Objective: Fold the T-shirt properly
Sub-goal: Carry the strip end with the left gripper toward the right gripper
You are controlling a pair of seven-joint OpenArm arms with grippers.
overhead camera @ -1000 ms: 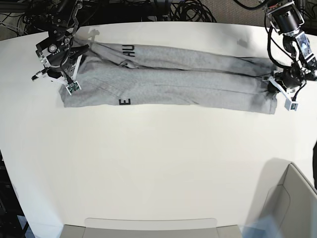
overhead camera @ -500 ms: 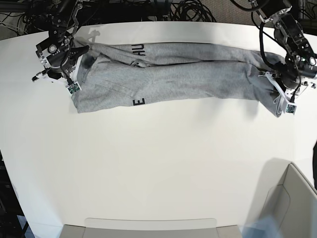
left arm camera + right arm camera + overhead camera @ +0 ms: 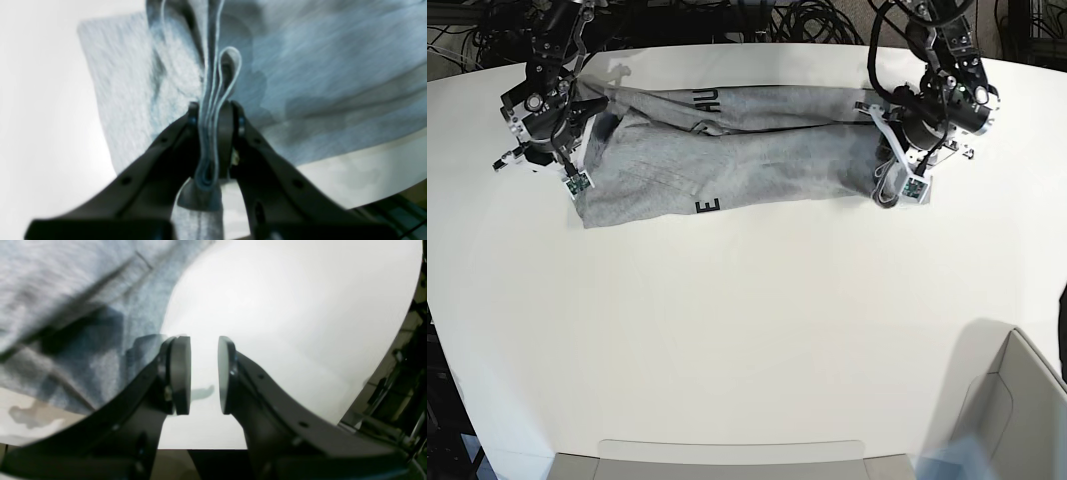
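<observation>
grey t-shirt point(image 3: 747, 150) stretched lengthwise across the table's point(image 3: 747, 330) far side; left hand point(image 3: 213, 140) clamped on one bunched end, right hand point(image 3: 203, 373) apart, empty, beside the other end.

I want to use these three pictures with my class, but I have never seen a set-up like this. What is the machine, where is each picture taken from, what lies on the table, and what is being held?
This is a robot with two arms, each ending in a two-fingered gripper. One picture looks down from above on a white table. The other two come from small cameras on the arms' wrists, looking along the fingers.

On the table lies a grey T-shirt with black letters, already folded into a long band.

The left gripper, on the right in the overhead picture, is shut on several bunched layers at one end of the shirt.

The right gripper, at the other end, has its fingers apart. Its own camera shows only bare table between them, with the shirt lying beside it, so it holds nothing.
</observation>
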